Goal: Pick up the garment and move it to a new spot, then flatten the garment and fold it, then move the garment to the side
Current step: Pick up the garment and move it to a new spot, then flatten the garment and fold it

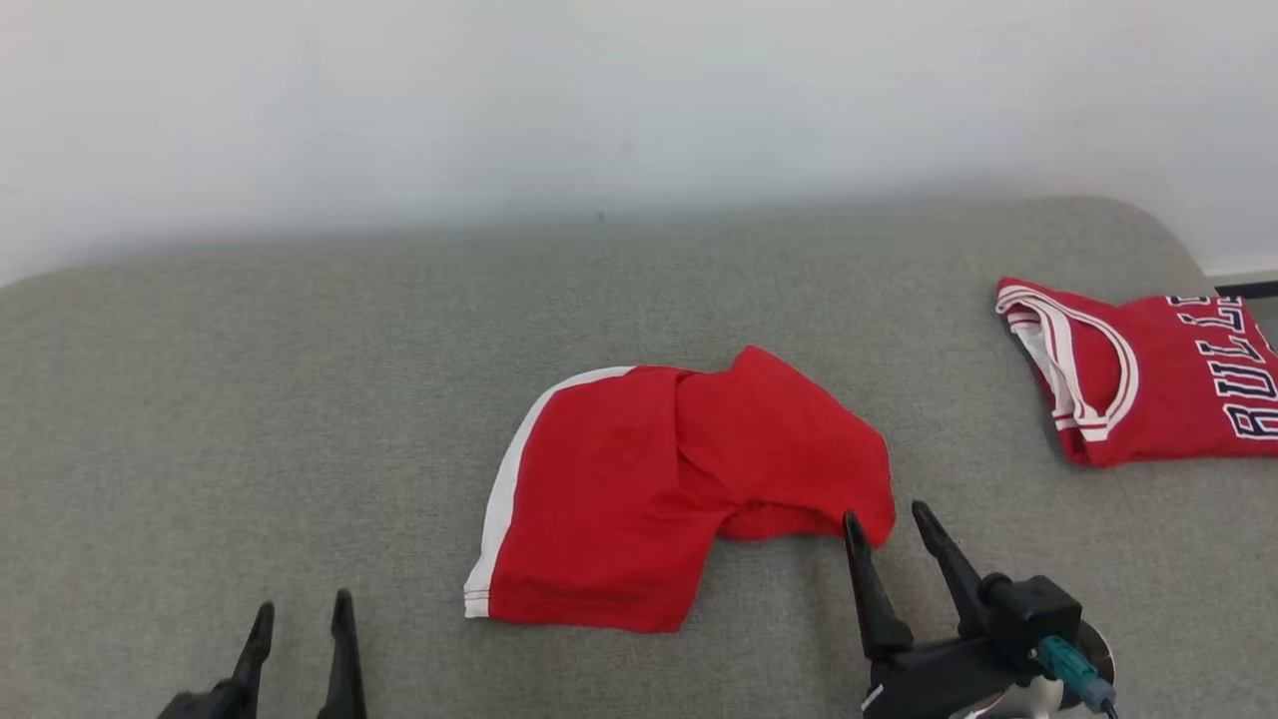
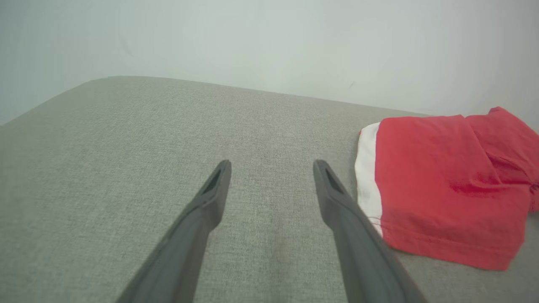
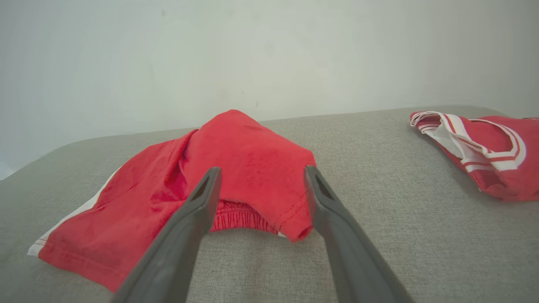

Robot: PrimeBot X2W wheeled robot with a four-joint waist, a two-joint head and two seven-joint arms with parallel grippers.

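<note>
- Dark fingers of the right gripper stand spread apart and hold nothing. Their tips are at the near right edge of the red garment.
- Seen from the right wrist, a bunched red fold of that garment lies between the two fingers. A strip of gathered waistband shows under the fold. Whether either fingertip touches the cloth cannot be told.
- Dark as well, the left gripper is at the lower left, its fingers wide apart and empty. It is over bare cloth, left of the garment and clear of it.
- From the left wrist, the garment's white side stripe lies just to the right of that gripper's right finger.
- Red shorts with a white stripe down the left edge make up the garment. It lies near the middle of the bench, its left half fairly flat and its right half folded over into a hump.
- Grey woven fabric covers the bench.
- Red with white trim and dark lettering, a folded jersey lies at the far right end of the bench, well apart from the garment.
- Pale, a plain wall rises behind the bench.
</note>
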